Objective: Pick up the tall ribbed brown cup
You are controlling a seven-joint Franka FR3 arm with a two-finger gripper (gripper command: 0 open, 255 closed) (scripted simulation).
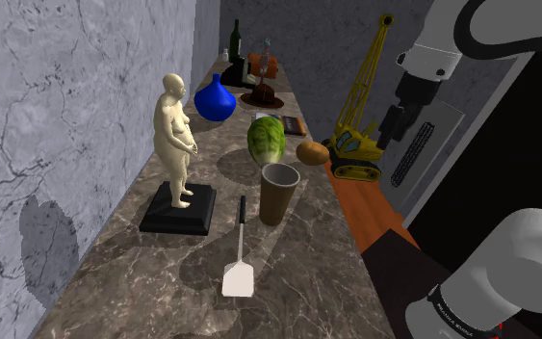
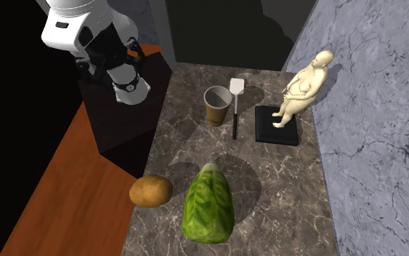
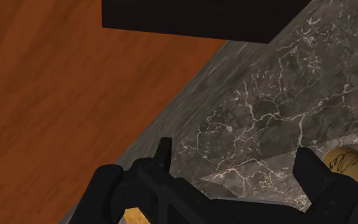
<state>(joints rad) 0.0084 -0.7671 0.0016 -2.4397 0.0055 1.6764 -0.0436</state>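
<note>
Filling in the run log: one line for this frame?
gripper: open, empty, over counter edge | cup: upright on counter, not grasped | beside cup: spatula | phase: pre-approach

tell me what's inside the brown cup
Nothing shows inside the brown cup: the second exterior view looks down into a bare grey interior. The inner wall nearest that camera is covered by the rim, so something small there could be hidden.

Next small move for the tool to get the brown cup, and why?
Probably carry the tool across over the counter toward the cup, keeping above its rim. Its fingers stand open, it hangs beyond the counter's edge well short of the cup, and the cup stands upright with a spatula lying close beside it.
</note>
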